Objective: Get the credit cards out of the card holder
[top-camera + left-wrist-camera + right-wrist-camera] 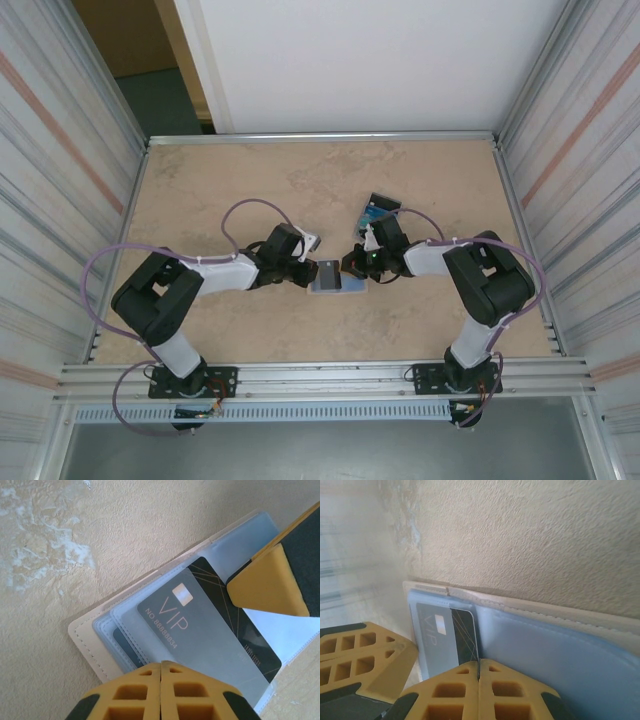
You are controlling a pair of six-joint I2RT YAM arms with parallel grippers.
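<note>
The card holder [327, 277] lies open on the table between my two grippers, tan rim [85, 640] outside, pale blue inside [560, 655]. A black VIP credit card [200, 625] sits half under a clear sleeve, its bare black end [465, 635] toward the fold. My left gripper [308, 272] is shut, tips [161, 666] down on the sleeve's near edge, nothing visible between them. My right gripper [358, 265] is shut too, its tips [479, 664] resting on the holder at the fold, one of its fingers [265, 587] on the sleeves. Other credit cards [378, 212], teal and black, lie loose behind the right gripper.
Bare beige marbled tabletop [250, 190] surrounds the holder. Metal rails [320, 136] edge the table, with ribbed walls on both sides. The left gripper's finger [360, 660] shows close beside the holder in the right wrist view.
</note>
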